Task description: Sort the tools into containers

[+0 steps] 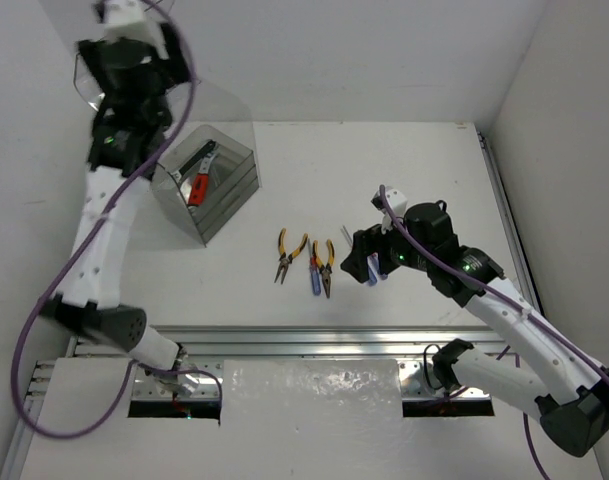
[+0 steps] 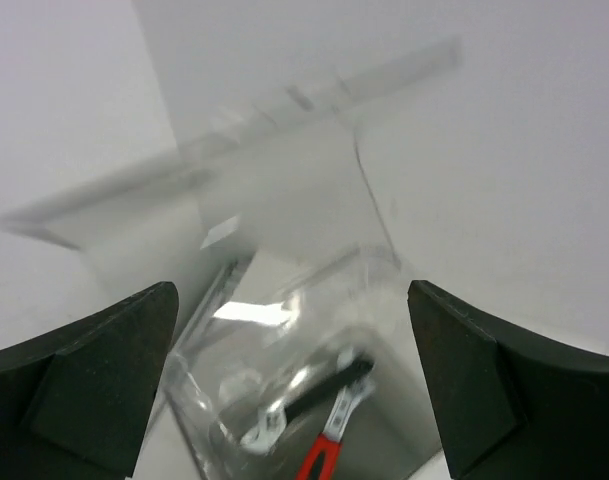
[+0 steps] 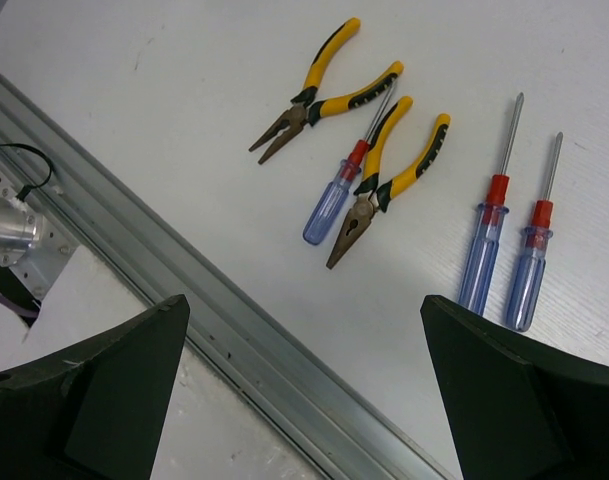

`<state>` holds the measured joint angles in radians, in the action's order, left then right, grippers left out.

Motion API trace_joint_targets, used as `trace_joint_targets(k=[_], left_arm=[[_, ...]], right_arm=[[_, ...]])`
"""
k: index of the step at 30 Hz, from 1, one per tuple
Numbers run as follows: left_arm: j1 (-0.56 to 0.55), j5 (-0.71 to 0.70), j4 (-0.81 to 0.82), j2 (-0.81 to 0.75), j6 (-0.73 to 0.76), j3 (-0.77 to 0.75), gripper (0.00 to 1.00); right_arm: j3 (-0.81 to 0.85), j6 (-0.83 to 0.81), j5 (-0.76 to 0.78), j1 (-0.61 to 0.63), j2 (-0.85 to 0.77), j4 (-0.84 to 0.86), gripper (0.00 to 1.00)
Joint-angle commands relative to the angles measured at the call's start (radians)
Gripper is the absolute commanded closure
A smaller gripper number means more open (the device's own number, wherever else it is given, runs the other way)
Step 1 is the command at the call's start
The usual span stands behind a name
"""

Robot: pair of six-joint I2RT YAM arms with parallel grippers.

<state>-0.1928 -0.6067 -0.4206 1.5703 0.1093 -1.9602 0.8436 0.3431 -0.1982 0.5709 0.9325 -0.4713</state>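
While the left arm reaches high over the far left of the counter (image 1: 384,170), the left fingers (image 2: 94,380) are spread wide with nothing between them, pointing roughly level, higher than the clear plastic box (image 1: 227,190). Inside the box lie a red-handled tool (image 2: 317,462) and, just beside it, a black-handled tool (image 2: 324,393) with a silvery end; glare and blur in the left wrist view hide anything else in there.

The right fingers (image 3: 104,390) are also wide apart and hold nothing, hanging above the counter near its middle. Below them five tools lie loose on the white surface. Two yellow-handled pliers (image 3: 319,90) lie side by side with jaws pointing toward the aluminium rail (image 3: 234,330) at the near edge. Of the three blue-handled screwdrivers (image 3: 489,235), one lies between the two pliers, its shaft just beside a handle of the farther pair. The other two lie parallel, near each other but apart, to the right of the pliers in the wrist view. All five are well apart from the box.
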Motion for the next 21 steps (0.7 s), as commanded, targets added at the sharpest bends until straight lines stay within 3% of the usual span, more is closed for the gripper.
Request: trace_joint_targets(k=[1,6,8,10,11,12,13,14,15,17,19,21], left_arm=[[0.067,-0.033,0.114,-0.176,-0.151,-0.034,0.03],[0.191,0.076,0.007,-0.197,-0.252,-0.161,0.02],[0.261,0.143,-0.047,-0.185,-0.296,-0.230,0.08],[0.326,0.209,-0.104,-0.136,-0.339,-0.323,0.40],[0.425,0.244,-0.136,-0.107,-0.399,-0.368,0.56],[0.496,0.384,-0.195,-0.043,-0.448,-0.450,0.75],[0.583,0.483,-0.205,-0.018,-0.506,-0.462,0.84],[0.774,0.613,-0.202,0.000,-0.654,-0.453,0.91],[0.861,0.862,-0.173,0.019,-0.727,-0.409,0.99],[0.967,0.949,-0.127,0.051,-0.813,-0.350,0.99],[0.975,0.993,-0.014,0.062,-0.830,-0.251,0.99],[0.977,1.068,0.020,0.135,-0.864,-0.249,1.00]], right_arm=[[0.020,-0.015,-0.032,-0.002,0.012,0.049,0.01],[0.017,-0.024,-0.075,-0.003,0.020,0.056,0.01],[0.014,-0.026,-0.087,-0.002,0.017,0.060,0.01],[0.012,-0.026,-0.098,-0.002,0.019,0.062,0.01],[0.011,-0.027,-0.102,-0.003,0.017,0.062,0.01],[0.008,-0.026,-0.106,-0.002,0.020,0.063,0.01],[0.005,-0.026,-0.109,-0.002,0.020,0.063,0.01],[0.002,-0.024,-0.119,-0.002,0.017,0.068,0.01],[-0.001,-0.024,-0.122,-0.003,0.017,0.069,0.01],[-0.005,-0.019,-0.138,-0.003,0.014,0.071,0.01],[-0.011,-0.019,-0.150,-0.002,0.014,0.074,0.01],[-0.018,-0.016,-0.158,-0.002,0.014,0.089,0.01]])
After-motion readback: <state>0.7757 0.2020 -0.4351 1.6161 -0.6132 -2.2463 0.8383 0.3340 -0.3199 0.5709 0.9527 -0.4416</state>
